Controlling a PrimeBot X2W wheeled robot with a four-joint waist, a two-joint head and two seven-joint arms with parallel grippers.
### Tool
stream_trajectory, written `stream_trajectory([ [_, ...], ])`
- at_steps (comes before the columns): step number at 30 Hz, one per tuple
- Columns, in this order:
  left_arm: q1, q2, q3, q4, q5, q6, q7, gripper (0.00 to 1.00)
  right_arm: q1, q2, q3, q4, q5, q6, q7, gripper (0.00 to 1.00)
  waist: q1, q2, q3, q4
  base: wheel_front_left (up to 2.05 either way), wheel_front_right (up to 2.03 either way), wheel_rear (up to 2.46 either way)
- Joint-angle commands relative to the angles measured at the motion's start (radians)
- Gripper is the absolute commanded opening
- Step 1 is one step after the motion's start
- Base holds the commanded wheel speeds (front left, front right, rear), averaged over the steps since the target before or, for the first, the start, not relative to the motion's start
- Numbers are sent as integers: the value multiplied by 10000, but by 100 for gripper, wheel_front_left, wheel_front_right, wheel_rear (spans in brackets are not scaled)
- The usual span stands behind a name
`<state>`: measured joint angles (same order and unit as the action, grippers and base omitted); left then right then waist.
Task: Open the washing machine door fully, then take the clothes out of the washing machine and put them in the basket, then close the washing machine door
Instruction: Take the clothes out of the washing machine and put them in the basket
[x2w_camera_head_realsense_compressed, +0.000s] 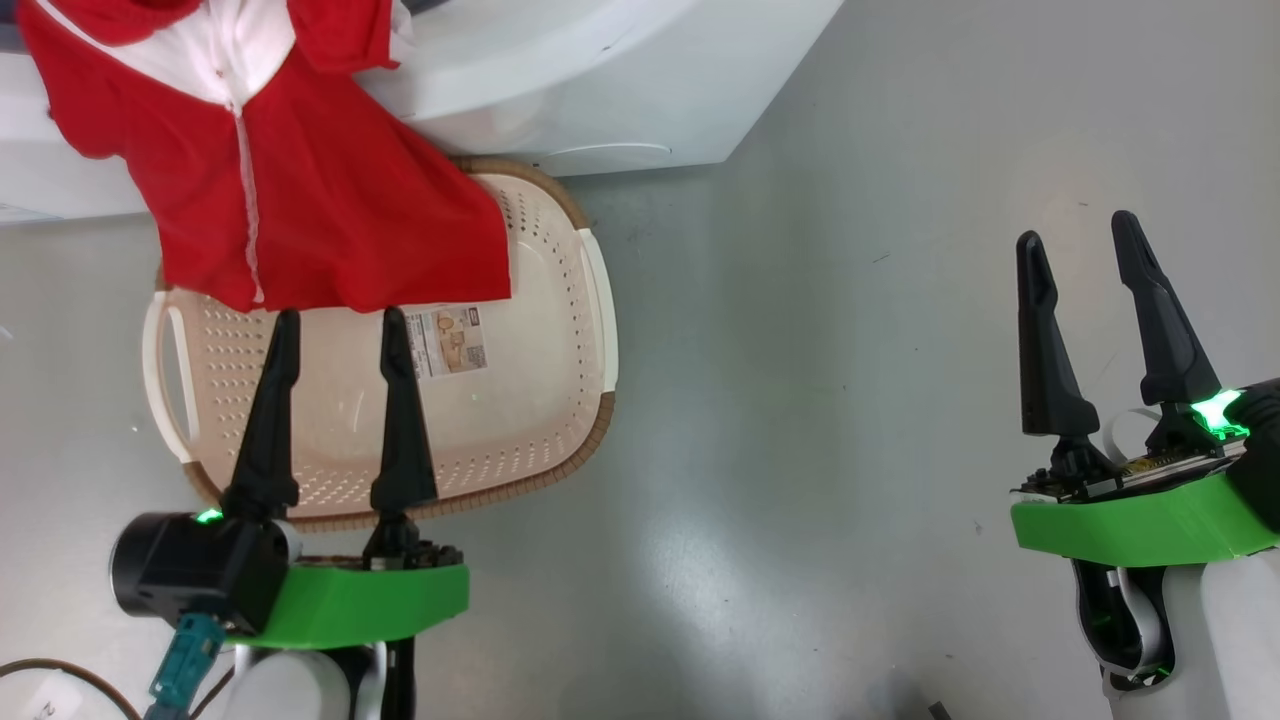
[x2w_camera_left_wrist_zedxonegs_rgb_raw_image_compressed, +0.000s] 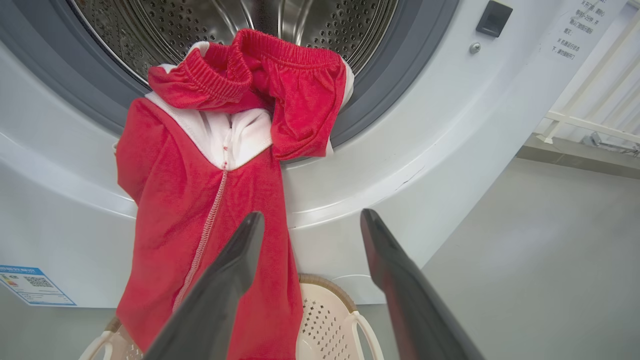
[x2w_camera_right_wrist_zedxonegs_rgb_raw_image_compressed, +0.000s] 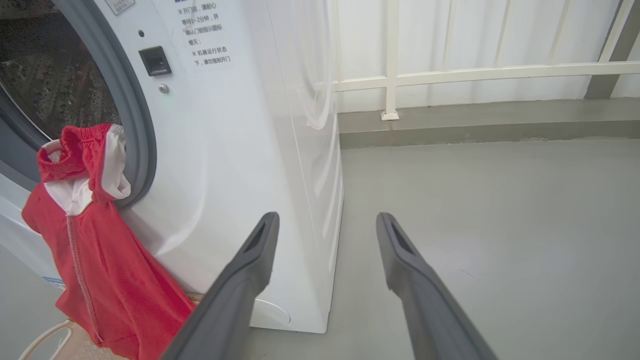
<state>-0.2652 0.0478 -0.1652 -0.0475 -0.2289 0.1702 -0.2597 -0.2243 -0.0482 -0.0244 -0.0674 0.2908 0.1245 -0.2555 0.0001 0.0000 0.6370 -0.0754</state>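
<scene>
Red clothes (x2w_camera_head_realsense_compressed: 300, 190) hang from the open washing machine (x2w_camera_head_realsense_compressed: 600, 90) into the basket (x2w_camera_head_realsense_compressed: 545, 330); left gripper (x2w_camera_head_realsense_compressed: 340, 314) above the basket and right gripper (x2w_camera_head_realsense_compressed: 1078, 227) over the floor (x2w_camera_head_realsense_compressed: 800, 400), both spread and empty.

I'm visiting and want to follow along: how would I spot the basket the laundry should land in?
Find the big white box-shaped washing machine. On the grey floor at its foot sits the cream-white perforated plastic basket, under the hanging bright red fabric garment. Its brown woven-look rim and the paper sticker on its floor set it apart.
</scene>
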Motion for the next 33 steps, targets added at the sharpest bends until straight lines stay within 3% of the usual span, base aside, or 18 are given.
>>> stream_trajectory([
  [1, 221, 59, 256, -245, 87, 112, -20, 100, 224, -20, 186, -263, 14, 62, -63, 100, -1, 0, -1, -8, 0, 0, 0],
  [14, -754, 332, 721, 590, 7, 133, -21, 100, 132, -20, 280, -213, 96, 62, -63, 100, -1, 0, 47, -117, 0, 0, 0],
  [33, -3779, 1030, 1369, 3524, 150, 251, -19, 100, 13, -20, 491, -73, 264, 62, -63, 100, -1, 0, 41, -525, 0, 0, 0],
])
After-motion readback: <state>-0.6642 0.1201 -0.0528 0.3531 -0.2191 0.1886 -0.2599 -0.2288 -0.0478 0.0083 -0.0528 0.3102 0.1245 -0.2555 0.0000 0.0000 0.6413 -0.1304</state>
